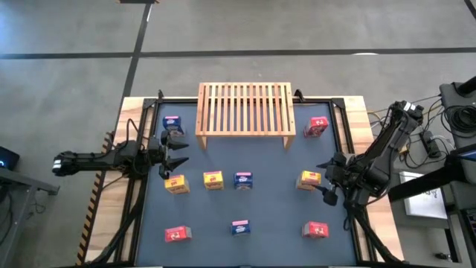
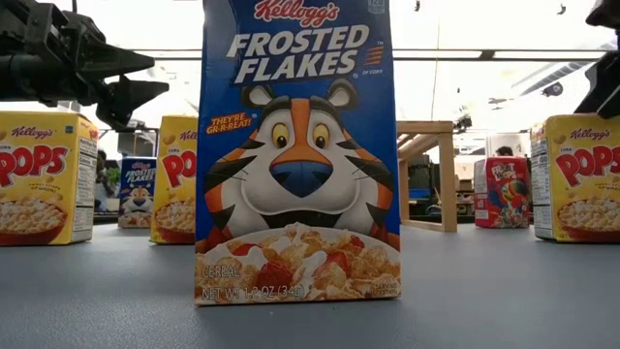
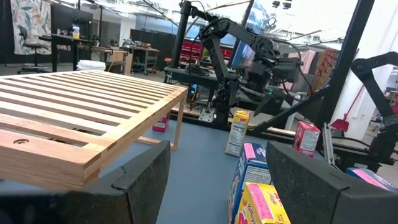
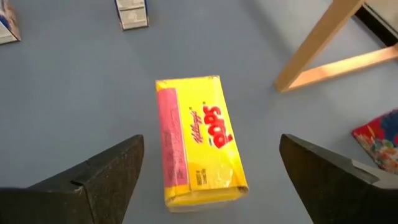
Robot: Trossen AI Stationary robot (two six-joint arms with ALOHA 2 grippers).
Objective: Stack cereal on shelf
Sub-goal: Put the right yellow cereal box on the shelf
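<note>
Yellow box (image 4: 198,138) beneath right gripper (image 4: 208,174), fingers spread.

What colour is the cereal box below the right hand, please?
Yellow with red lettering, clearest in the right wrist view: the cereal box under the open right hand.

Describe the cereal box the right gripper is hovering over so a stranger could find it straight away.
Start at the wooden shelf at the far edge of the table, then go toward the right arm's side. The box stands in the middle row, right beside the open right gripper. It is yellow, while the two other boxes on that side are red.
</note>
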